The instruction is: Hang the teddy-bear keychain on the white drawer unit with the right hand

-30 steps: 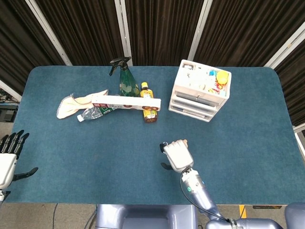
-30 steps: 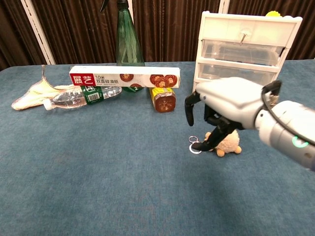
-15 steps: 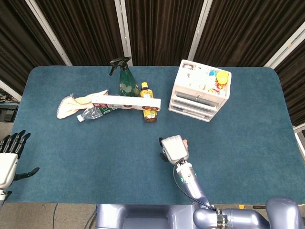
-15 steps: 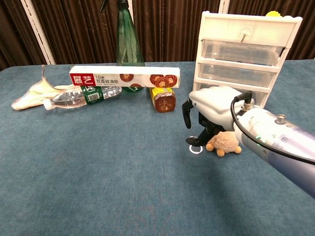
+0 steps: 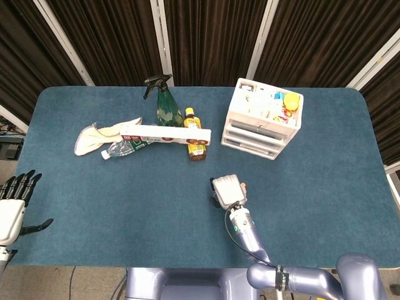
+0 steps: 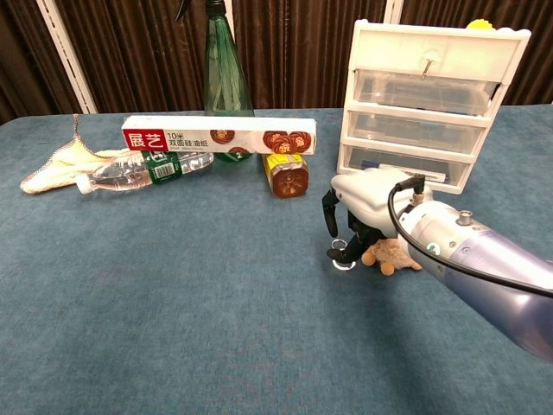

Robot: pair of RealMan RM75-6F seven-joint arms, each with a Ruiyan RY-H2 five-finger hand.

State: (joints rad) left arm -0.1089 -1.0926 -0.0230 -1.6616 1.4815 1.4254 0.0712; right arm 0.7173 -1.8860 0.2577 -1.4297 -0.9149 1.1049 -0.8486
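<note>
Head view: the right robot hand covers the teddy-bear keychain on the tabletop, near of the white drawer unit. The left robot hand is spread at the left edge.

Chest view: the right robot hand's fingertips touch the keychain's ring, perhaps pinching it.

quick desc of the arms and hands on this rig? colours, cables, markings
Right hand: white shell on the back, black fingers. Its forearm is glossy silver-lavender, with a black cable looping along it, a small green indicator light and a metal stud. Left hand: white body, black fingers; its arm is out of frame.
</note>
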